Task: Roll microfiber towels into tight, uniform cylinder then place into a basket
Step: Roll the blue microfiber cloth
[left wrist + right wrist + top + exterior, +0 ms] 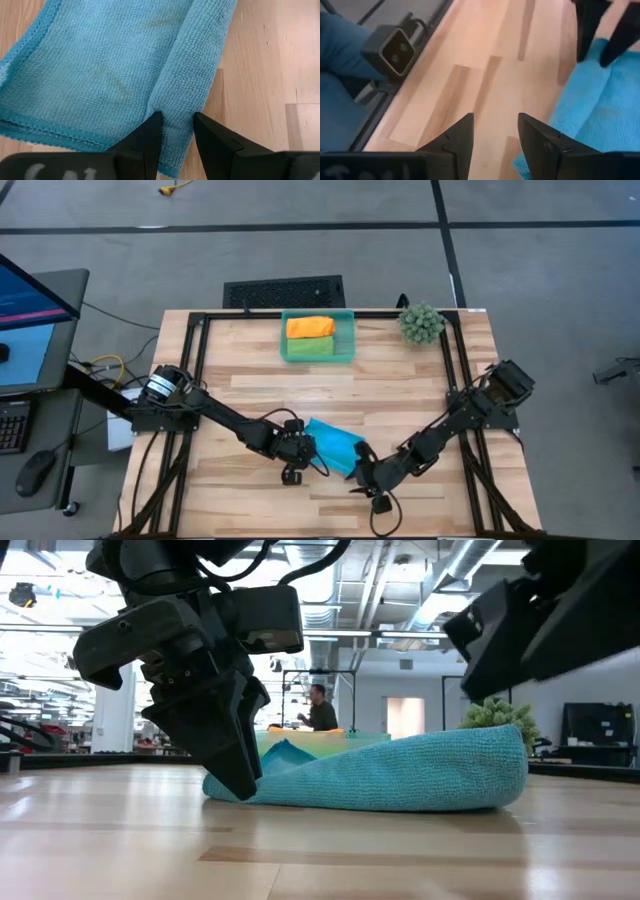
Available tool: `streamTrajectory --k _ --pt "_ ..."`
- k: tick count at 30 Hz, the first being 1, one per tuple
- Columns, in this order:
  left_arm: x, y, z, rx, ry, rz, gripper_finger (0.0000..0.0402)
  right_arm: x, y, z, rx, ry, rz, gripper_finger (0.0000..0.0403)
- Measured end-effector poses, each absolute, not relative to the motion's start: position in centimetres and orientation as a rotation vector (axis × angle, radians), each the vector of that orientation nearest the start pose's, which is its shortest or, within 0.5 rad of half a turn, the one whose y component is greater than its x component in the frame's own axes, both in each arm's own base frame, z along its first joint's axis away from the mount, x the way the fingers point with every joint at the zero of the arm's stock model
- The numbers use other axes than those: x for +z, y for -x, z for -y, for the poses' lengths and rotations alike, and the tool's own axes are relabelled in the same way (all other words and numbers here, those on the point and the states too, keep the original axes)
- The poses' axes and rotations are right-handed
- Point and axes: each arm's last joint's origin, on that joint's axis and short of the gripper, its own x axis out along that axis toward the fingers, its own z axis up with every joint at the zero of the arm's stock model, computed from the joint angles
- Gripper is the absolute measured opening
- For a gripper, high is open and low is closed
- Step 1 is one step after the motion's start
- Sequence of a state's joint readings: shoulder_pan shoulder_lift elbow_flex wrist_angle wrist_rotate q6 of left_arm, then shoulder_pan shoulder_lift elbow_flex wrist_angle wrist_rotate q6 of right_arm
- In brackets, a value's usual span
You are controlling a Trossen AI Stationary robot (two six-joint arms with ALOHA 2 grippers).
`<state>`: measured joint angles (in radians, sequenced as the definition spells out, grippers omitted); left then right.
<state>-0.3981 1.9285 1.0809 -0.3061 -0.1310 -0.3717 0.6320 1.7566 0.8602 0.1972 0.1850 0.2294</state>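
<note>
The left gripper (175, 135) is low at the near middle of the wooden table (400, 380), and its two dark fingers (145, 142) pinch the end of a rolled fold of the sky-blue microfiber towel (333, 446). In the left wrist view the blue fold runs up from between the fingers, with a flat, stitched-edged part of the cloth lying beside it on the wood. In the low view the same gripper (240, 775) stands point-down on the tabletop at one end of the towel (400, 775), which lies as a long, loosely rolled bundle, thicker at its far end.

The right gripper (495, 135) is just beside the towel's other end, near the table's front edge. Its fingers (457, 140) are spread with only bare wood between them, and the blue cloth (600, 110) lies off to one side, not gripped. In the high view this gripper (368, 483) sits close to the towel's corner.

At the far side of the table, well apart from both arms, stands the shallow rectangular basket of translucent teal-green plastic (318, 313). Inside it lie a rolled orange towel (310, 327) and a rolled bright green towel (312, 348), side by side. A spiky green plant ball (421, 324) sits to the right of the basket. In the room behind, a person (320, 710) is visible in the low view.
</note>
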Motion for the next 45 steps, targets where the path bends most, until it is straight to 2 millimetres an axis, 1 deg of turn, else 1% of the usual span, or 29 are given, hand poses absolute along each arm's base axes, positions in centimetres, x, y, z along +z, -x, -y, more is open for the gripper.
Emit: streamTrajectory --k 6,9,17,21,29,35,45 --pt "11.9 -33.2 13.6 -0.026 0.028 -1.136 0.0109 14.4 -28.2 -19.0 0.300 -0.009 -0.751 0.0171" --pt "11.9 -33.2 13.6 -0.026 0.028 -1.136 0.0109 14.4 -28.4 -18.7 0.324 -0.049 -0.761 0.0171" --pt "11.9 -33.2 13.6 -0.026 0.028 -1.136 0.0109 14.4 -28.4 -18.6 0.330 -0.069 -0.780 0.0160" --pt "11.9 -33.2 13.6 -0.027 0.029 -1.136 0.0109 14.0 -28.4 -17.9 0.265 -0.118 -0.842 0.0156" --pt "11.9 -33.2 13.6 -0.026 0.028 -1.136 0.0109 13.8 -29.1 -16.5 0.178 -0.212 -0.867 0.0144" --pt "11.9 -33.2 13.6 -0.027 0.028 -1.137 0.0109 12.9 -28.4 -15.2 0.048 -0.266 -1.008 0.0129" --pt "11.9 -33.2 13.5 -0.009 0.003 -1.122 0.0109 13.0 -28.4 -15.3 0.049 -0.286 -1.008 0.0123"
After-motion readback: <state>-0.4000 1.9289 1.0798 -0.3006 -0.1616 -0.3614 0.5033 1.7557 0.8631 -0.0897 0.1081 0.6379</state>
